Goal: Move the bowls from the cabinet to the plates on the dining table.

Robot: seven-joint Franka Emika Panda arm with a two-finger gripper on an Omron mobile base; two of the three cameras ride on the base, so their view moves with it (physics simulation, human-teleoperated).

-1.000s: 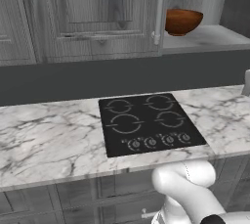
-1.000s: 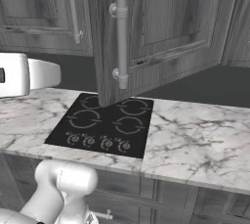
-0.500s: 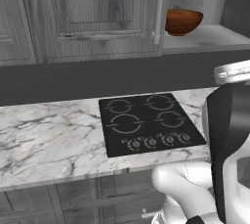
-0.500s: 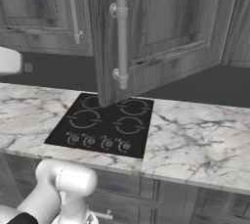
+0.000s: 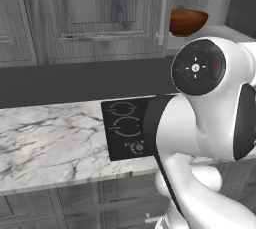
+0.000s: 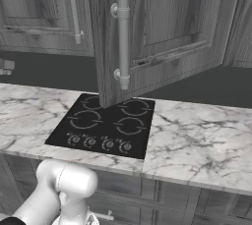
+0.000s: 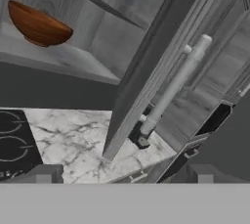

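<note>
Hand (image 7: 122, 176) released, holding nothing; cabinet door (image 6: 162, 32) swung open, brown bowl (image 7: 38, 24) on the shelf. Best to clear the door edge, approach the rim level.

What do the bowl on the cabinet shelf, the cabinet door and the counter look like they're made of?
The bowl looks like glossy reddish-brown wood, judging by its sheen. The cabinet door appears to be dark grey wood with visible grain; its bar handle looks like brushed metal. The counter seems to be white marble with grey veins.
</note>
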